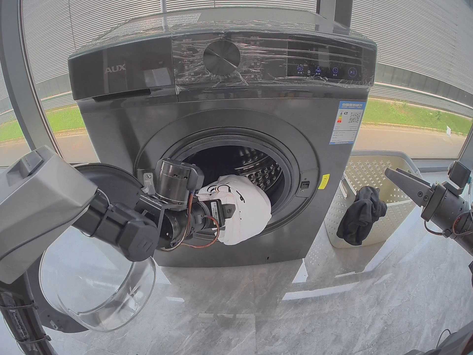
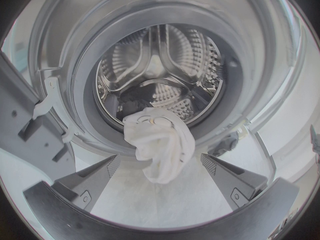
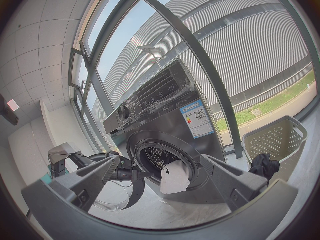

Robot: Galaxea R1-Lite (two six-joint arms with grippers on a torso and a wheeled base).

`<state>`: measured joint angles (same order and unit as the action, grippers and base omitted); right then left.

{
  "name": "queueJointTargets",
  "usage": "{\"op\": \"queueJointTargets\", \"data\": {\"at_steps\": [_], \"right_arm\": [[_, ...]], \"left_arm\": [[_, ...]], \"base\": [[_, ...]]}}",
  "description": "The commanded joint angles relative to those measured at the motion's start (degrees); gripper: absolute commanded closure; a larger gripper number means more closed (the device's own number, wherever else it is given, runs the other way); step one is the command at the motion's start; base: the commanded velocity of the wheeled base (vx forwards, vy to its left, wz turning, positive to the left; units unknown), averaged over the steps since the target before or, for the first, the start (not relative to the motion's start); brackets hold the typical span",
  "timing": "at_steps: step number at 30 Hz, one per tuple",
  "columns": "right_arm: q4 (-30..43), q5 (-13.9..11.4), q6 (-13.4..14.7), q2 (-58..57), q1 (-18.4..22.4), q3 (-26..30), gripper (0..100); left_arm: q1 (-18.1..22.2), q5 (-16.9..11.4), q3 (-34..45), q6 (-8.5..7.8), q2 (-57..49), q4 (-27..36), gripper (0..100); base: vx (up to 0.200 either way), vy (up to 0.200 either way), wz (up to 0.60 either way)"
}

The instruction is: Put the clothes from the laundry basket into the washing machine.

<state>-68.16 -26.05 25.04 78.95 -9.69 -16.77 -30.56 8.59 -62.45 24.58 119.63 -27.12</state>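
Observation:
The grey washing machine (image 1: 221, 104) stands with its round opening uncovered. A white garment (image 1: 246, 208) hangs over the lower lip of the opening, half in the steel drum (image 2: 160, 70) and half out. My left gripper (image 2: 160, 157) is open just in front of the white garment (image 2: 160, 144), its fingertips (image 2: 113, 160) on either side and a little short of it. Right of the machine, a black garment (image 1: 362, 213) drapes over the rim of the cream laundry basket (image 1: 389, 161). My right gripper (image 3: 159, 159) is open and holds nothing, raised beside the basket.
The machine's glass door (image 1: 98, 277) is swung open to the left, under my left arm. Something dark lies low inside the drum (image 2: 133, 100). Pale marble floor (image 1: 295, 311) lies in front. Windows stand behind the machine.

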Motion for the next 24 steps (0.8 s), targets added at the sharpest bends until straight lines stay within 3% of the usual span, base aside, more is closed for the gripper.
{"op": "queueJointTargets", "data": {"at_steps": [1,4,7,8,9,12,19,24], "right_arm": [[0.0,-0.1,0.0,0.2,-0.2,-0.3,0],[0.0,-0.1,0.0,0.2,-0.2,-0.3,0],[0.0,-0.1,0.0,0.3,-0.2,-0.3,0],[0.0,-0.1,0.0,0.3,-0.2,-0.3,0],[0.0,0.0,0.0,0.3,-0.2,-0.1,0],[0.0,0.0,0.0,0.3,-0.2,-0.1,0],[0.0,0.1,-0.1,0.2,-0.2,-0.1,0],[0.0,0.1,-0.1,0.5,-0.2,0.0,0]], "left_arm": [[-2.8,-1.3,10.7,-0.14,-8.4,-4.2,0],[-4.6,-1.4,14.7,-0.41,-10.5,-11.2,0],[-6.4,-1.5,18.7,-1.37,-10.7,-23.9,0],[-6.5,-1.6,19.1,-1.37,-10.7,-25.1,0],[-7.5,-2.1,22.4,-1.37,-10.6,-31.0,0],[-8.3,-3.9,29.6,-1.99,-9.7,-38.2,0],[-6.5,-4.6,31.3,-2.43,-2.4,-50.1,0],[-6.1,-4.7,30.8,-2.60,-0.4,-50.4,0]], "base": [[0.000,0.000,0.00],[0.000,0.000,0.00],[0.000,0.000,0.00],[0.000,0.000,0.00],[0.000,0.000,0.00],[0.000,0.000,0.00],[0.000,0.000,0.00],[0.000,0.000,0.00]]}}
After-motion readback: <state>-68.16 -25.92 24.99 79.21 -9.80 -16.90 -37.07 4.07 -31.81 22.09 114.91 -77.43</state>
